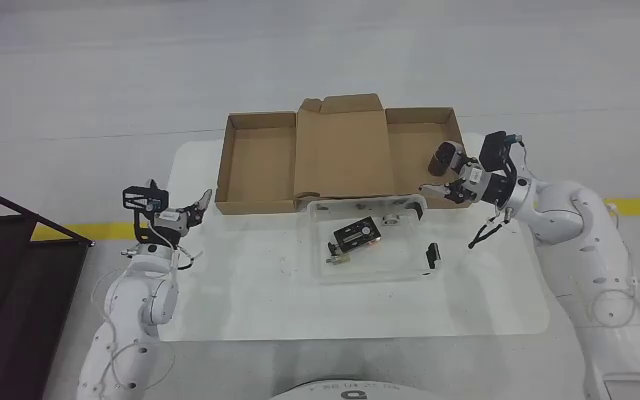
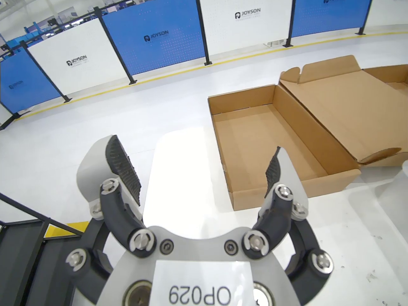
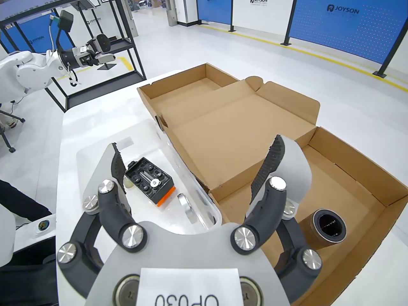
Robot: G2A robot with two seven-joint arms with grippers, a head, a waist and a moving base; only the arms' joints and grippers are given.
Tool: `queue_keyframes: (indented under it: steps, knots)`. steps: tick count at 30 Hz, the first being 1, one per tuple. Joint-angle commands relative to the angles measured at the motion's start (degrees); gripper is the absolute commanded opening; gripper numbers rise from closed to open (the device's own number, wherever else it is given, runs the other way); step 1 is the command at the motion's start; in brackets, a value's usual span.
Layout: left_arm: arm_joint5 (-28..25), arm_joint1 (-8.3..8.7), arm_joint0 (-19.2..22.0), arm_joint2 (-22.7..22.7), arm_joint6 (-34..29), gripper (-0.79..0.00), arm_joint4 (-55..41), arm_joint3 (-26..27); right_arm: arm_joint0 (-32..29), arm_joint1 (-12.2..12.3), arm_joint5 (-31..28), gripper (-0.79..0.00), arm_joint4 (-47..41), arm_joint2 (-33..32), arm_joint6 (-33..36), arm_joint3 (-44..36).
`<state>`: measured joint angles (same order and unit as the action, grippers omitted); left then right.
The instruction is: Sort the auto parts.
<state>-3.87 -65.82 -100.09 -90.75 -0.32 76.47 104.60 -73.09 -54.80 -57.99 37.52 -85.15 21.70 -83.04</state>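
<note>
A clear tray [image 1: 318,268] sits in front of an open cardboard box [image 1: 340,150]. In the tray lies a black part with an orange edge [image 1: 357,238] [image 3: 149,181], beside a silver disc [image 3: 186,208]. A small black part [image 1: 432,255] rests at the tray's right end. A black cylinder [image 3: 328,224] lies in the box's right compartment [image 3: 350,176]. My right gripper [image 1: 438,172] [image 3: 197,148] hangs open and empty over that compartment's near edge. Open and empty too, my left gripper [image 1: 185,208] [image 2: 194,154] hovers by the table's left edge, short of the box's bare left compartment [image 2: 264,141].
The box's lid [image 1: 340,155] lies flat between its two compartments. The white table [image 1: 250,300] has free room in front of the tray and at the left. A black metal rack [image 3: 95,17] stands beyond the table's left side.
</note>
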Motion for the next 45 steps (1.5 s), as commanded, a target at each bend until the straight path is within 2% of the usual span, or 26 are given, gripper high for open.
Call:
queue_keyframes:
  steps: [1,6,16,20,23,27,30,33,37,45]
  knots:
    - [-3.7,0.03,-1.2,1.2,-1.2,0.0,-0.5,3.1,0.0,0.0,0.0,0.0,0.0,0.0,0.0,0.0]
    - [-6.8,-0.17,-3.0,3.9,-2.2,0.0,-2.8,11.2,0.0,0.0,0.0,0.0,0.0,0.0,0.0,0.0]
    - [-6.9,-0.17,-2.9,4.0,-2.0,0.0,-2.8,11.4,0.0,0.0,0.0,0.0,0.0,0.0,0.0,0.0]
    - [-10.3,-0.08,-4.0,6.6,-1.5,0.0,0.7,14.0,0.0,0.0,0.0,0.0,0.0,0.0,0.0,0.0]
    - [-19.0,0.07,-3.5,10.3,-7.5,0.0,-3.6,15.1,0.0,0.0,0.0,0.0,0.0,0.0,0.0,0.0]
    - [-33.2,0.73,-0.7,14.4,-23.2,0.0,-12.1,15.9,0.0,0.0,0.0,0.0,0.0,0.0,0.0,0.0]
    - [-37.4,1.04,2.0,16.8,-31.2,0.0,-15.7,15.1,0.0,0.0,0.0,0.0,0.0,0.0,0.0,0.0]
    - [-36.9,1.03,4.7,18.7,-33.4,0.0,-14.3,13.9,0.0,0.0,0.0,0.0,0.0,0.0,0.0,0.0]
    - [-30.2,0.68,6.0,19.5,-30.8,0.0,-11.3,12.9,0.0,0.0,0.0,0.0,0.0,0.0,0.0,0.0]
    - [-30.2,0.68,6.0,19.5,-30.8,0.0,-11.3,12.9,0.0,0.0,0.0,0.0,0.0,0.0,0.0,0.0]
